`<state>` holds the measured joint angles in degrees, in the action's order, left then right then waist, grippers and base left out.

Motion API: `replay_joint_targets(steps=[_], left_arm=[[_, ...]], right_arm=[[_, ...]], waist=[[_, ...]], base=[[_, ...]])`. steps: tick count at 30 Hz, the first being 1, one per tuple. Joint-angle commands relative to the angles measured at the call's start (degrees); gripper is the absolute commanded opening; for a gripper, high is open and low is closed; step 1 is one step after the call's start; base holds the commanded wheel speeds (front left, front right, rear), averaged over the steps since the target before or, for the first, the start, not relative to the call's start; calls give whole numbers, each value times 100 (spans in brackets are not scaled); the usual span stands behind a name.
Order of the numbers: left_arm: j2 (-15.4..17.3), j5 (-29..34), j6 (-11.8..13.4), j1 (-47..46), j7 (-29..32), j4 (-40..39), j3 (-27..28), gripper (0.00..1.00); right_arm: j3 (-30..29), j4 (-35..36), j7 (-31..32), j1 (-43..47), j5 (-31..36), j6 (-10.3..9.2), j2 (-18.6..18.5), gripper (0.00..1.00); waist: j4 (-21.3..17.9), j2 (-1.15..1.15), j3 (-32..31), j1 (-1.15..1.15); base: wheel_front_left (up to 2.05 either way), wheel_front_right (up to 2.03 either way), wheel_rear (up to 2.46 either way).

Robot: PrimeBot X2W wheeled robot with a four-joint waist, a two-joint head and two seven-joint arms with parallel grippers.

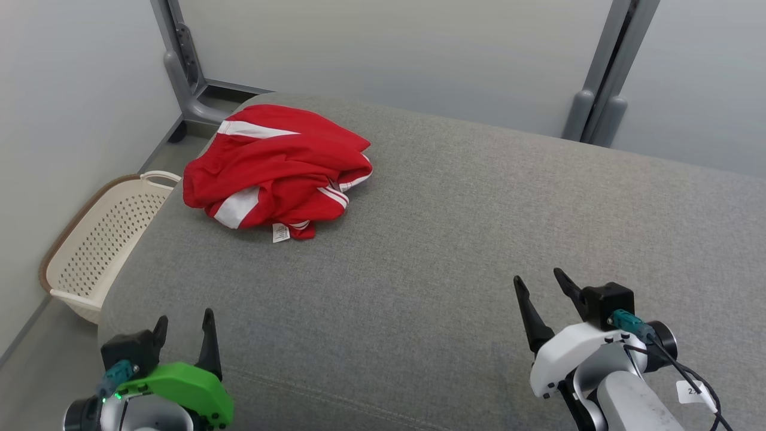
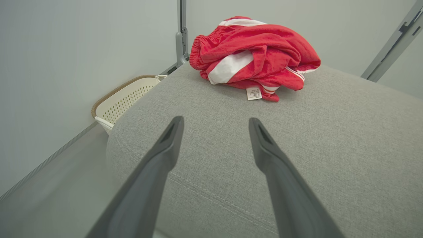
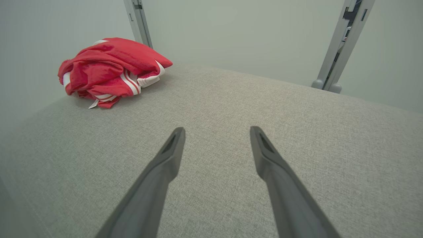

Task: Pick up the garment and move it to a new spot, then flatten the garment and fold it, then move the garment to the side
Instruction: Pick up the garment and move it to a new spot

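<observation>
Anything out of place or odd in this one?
Only the red garment: it lies crumpled in a heap near the far left corner of the grey cushion, its white label sticking out. Nothing spilled or damaged.

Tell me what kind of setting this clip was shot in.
Probably a staged test booth for laundry folding, not a home: plain pale panels held by grey metal posts, a grey padded fabric surface carrying a crumpled red garment, and a perforated cream basket on the floor beside it.
</observation>
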<state>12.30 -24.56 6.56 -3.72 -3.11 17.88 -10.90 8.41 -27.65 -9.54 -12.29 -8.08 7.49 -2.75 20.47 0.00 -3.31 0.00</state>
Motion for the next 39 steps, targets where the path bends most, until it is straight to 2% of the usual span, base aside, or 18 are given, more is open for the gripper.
replay_joint_targets(steps=[1,8,18,30,39], left_arm=[[44,4,-15,-115,46,21,-4,100],[54,-201,-267,-1041,935,523,-175,100],[63,-412,-395,-2664,1980,1359,-218,100],[82,-517,-516,-4333,2330,2246,-193,100],[291,-524,-552,-5122,2593,2766,-169,100]], right_arm=[[9,-4,4,14,-37,0,-26,100],[-7,225,137,-20,103,0,-26,100],[-119,847,449,-150,503,0,-24,100],[-205,2135,951,-395,938,0,-25,100],[-199,2773,1249,-230,1069,0,-25,100]], waist=[[0,0,7,0],[-50,0,298,0],[-211,0,997,0],[-596,0,2121,0],[-871,0,2554,0]], base=[[0,0,0],[0,0,0],[0,0,0],[0,0,0],[0,0,0]])
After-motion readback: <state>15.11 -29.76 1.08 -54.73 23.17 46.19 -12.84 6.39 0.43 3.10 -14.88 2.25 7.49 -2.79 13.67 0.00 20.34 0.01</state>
